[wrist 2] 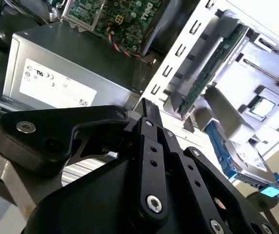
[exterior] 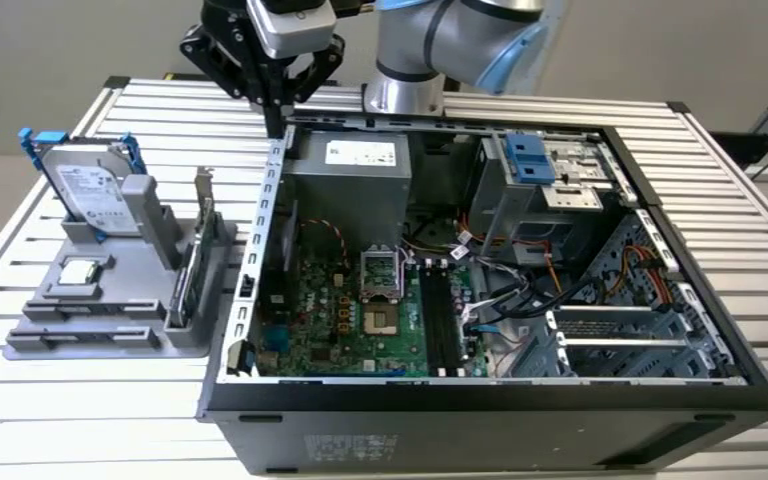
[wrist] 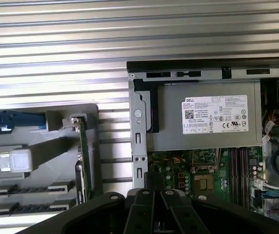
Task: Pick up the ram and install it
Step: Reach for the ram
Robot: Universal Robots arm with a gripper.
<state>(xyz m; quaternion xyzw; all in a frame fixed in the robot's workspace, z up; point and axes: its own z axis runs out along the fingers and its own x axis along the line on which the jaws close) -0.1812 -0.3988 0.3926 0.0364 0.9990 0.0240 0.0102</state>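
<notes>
The arm (exterior: 424, 40) reaches in from the far side of the table (exterior: 51, 420) and bends at the wrist, so the gripper (exterior: 275, 120) hangs pointing straight down; it sits over the far corner of the open computer case (exterior: 491, 400), on the exterior view's left, right above the side wall next to the grey power box (exterior: 344, 165); whether the tip touches that wall cannot be told. The black fingers (exterior: 272, 105) are drawn together to one point with nothing between them; in both wrist views the gripper (wrist: 154, 179) (wrist 2: 147, 106) shows the same closed, bare tip.

The ram (exterior: 180, 285) is well apart from the gripper, standing on its long edge in the grey holder (exterior: 37, 345) that lies on the table just beside the case, on the exterior view's left; it is a thin green strip, seen edge-on in the first wrist view (wrist: 84, 161) and slantwise in the second wrist view (wrist 2: 209, 73). Its long axis runs level, from the far side toward the near side, about parallel to the case's side wall; a silver bracket (exterior: 204, 200) stands at its far end, and a hard drive (exterior: 91, 190) stands upright in the same holder.
</notes>
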